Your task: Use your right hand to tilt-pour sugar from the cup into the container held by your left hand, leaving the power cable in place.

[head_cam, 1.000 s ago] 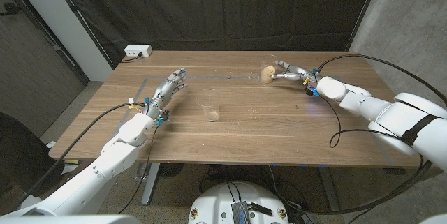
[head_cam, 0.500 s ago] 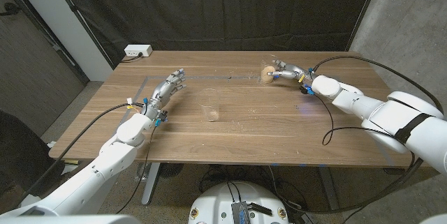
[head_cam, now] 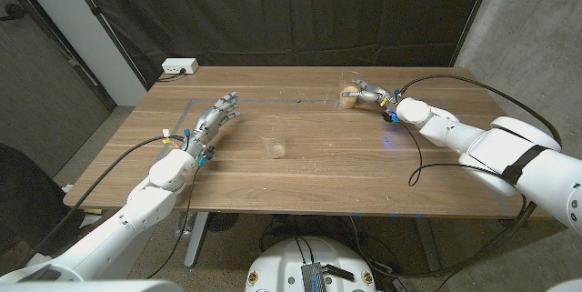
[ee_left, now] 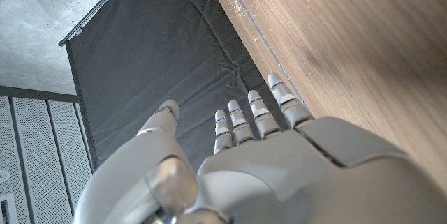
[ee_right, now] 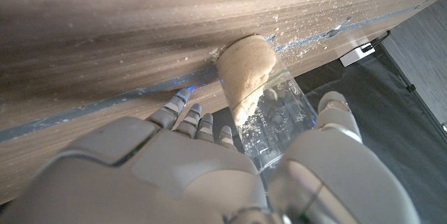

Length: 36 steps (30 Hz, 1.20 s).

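since a second ago the right arm has reached further toward the far edge of the table [head_cam: 364,174], and the right hand [head_cam: 371,93] now sits up against the cup [head_cam: 348,97], where before it was just beside it. the left arm has barely shifted. the cup is a clear plastic one with tan sugar [ee_right: 246,67] in its base, standing near the far edge, right of centre. in the right wrist view the fingers [ee_right: 187,116] lie on one side of the cup and the thumb on the other, open around its clear wall, so the right hand is not yet gripping the cup. the container [head_cam: 274,137], a clear tumbler, stands alone near the middle of the table, well apart from both hands. the left hand [head_cam: 214,116] lies out over the left part of the table, fingers straight and spread, holding nothing. a white power strip [head_cam: 178,67] sits beyond the far left corner.
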Each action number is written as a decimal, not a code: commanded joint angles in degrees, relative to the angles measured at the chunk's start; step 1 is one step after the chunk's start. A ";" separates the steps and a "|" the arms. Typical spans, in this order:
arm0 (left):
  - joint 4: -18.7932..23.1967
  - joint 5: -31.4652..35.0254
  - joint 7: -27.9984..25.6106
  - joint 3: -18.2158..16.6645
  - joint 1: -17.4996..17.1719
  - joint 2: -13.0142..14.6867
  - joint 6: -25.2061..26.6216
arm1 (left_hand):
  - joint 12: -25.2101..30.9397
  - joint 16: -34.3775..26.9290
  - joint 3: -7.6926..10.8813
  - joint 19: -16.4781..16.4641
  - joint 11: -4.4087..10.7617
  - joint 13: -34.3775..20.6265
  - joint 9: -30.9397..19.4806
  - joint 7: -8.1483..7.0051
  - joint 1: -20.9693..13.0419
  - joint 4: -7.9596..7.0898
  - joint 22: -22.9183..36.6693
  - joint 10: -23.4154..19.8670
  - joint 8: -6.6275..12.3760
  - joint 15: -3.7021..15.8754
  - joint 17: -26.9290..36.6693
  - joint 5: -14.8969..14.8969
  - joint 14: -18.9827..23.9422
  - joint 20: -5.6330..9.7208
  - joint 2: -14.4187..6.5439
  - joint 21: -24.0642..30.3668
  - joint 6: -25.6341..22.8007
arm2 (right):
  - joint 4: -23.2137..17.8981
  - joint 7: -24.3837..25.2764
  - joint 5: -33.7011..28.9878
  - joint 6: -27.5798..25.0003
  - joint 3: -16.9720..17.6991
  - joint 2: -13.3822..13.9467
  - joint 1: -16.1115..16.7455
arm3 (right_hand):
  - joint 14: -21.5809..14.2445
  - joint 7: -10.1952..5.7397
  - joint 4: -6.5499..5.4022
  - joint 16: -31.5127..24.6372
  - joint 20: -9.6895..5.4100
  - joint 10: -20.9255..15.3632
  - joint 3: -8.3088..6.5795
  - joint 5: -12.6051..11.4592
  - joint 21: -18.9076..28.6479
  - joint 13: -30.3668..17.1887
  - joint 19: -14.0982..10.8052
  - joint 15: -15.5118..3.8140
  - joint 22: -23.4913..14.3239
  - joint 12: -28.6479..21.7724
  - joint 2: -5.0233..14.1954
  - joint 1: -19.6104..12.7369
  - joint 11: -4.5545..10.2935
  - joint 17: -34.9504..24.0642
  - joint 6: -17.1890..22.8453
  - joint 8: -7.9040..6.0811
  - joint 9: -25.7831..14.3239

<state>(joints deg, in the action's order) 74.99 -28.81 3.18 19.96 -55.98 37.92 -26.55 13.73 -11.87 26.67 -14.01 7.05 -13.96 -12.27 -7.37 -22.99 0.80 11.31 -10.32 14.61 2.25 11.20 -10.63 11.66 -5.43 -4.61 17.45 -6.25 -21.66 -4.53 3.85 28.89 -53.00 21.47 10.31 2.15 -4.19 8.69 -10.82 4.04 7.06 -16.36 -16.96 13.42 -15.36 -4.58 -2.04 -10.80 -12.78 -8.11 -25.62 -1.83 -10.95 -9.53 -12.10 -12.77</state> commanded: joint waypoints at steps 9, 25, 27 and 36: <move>-7.26 -2.00 5.51 0.59 4.41 -0.92 -2.00 | -0.31 0.07 0.43 -0.51 -0.26 -0.25 -0.06 0.05 -0.09 -0.01 0.33 -0.65 -0.14 4.50 0.02 -0.24 0.81 -0.17 0.00 0.21 -0.32 | -1.63 5.12 4.16 1.36 4.39 -2.03 4.45 | -1.67 -0.02 -0.24 -0.89 0.88 -1.80 -0.22 -0.38 0.19 -0.27 -1.09 -0.42 -0.29 -1.32 0.74 -1.37 0.56 -0.25 0.48 -0.60 -0.23; -9.41 -2.32 6.94 1.30 6.08 -1.47 -1.93 | -0.40 0.14 0.53 -0.38 -0.11 -0.27 -0.06 -0.01 -0.23 0.14 0.34 -0.67 -0.23 4.36 0.00 -0.27 0.75 -0.20 0.08 0.13 -0.31 | -1.22 6.39 3.72 1.37 5.52 -4.27 6.21 | -5.09 -1.34 -0.64 -2.23 0.59 -5.79 -0.62 -0.35 0.21 -1.65 -2.16 -2.18 -0.40 -3.97 1.94 -2.08 3.23 -1.19 2.95 -2.10 -0.69; -9.42 -2.29 6.96 1.35 6.16 -1.44 -1.84 | -0.36 0.13 0.54 -0.40 -0.14 -0.27 -0.05 0.03 -0.24 0.16 0.35 -0.79 -0.23 4.32 0.01 -0.27 0.80 -0.27 0.08 0.13 -0.34 | -0.98 6.71 3.59 1.26 5.34 -4.76 6.25 | -5.66 -1.53 -0.74 -2.46 0.61 -6.60 -0.71 -0.34 0.23 -1.98 -2.36 -2.51 -0.42 -4.57 2.24 -2.13 3.41 -1.41 3.27 -2.32 -0.82; -8.83 -2.25 6.64 1.52 6.10 -1.31 -1.13 | -0.37 0.08 0.61 -0.36 -0.14 -0.29 -0.06 -0.13 -0.32 0.23 0.37 -0.91 -0.20 4.24 0.03 -0.29 0.97 -0.28 0.09 0.11 -0.55 | 0.00 8.97 2.93 1.95 3.84 -5.97 6.51 | -11.01 -3.58 -0.88 -4.77 -0.49 -10.54 -1.55 -0.25 0.80 -5.45 -4.54 -4.89 -0.72 -9.07 4.40 -3.46 5.84 -3.54 6.95 -4.86 -2.25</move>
<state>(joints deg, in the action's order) 65.94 -30.99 9.86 21.25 -50.09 36.55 -28.56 13.29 -11.87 26.90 -14.01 6.76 -13.97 -12.27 -7.37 -22.98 1.02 11.61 -10.61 14.39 2.15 11.20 -10.63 12.19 -5.44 -4.62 17.45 -6.25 -22.63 2.69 7.50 30.35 -47.90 17.04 16.30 -7.30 -7.39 7.74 -14.82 3.76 -2.84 -17.34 -16.95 13.22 -19.85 -5.43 -2.18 -11.02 -20.84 -4.59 -28.63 3.73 -13.83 -3.63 -16.11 -14.51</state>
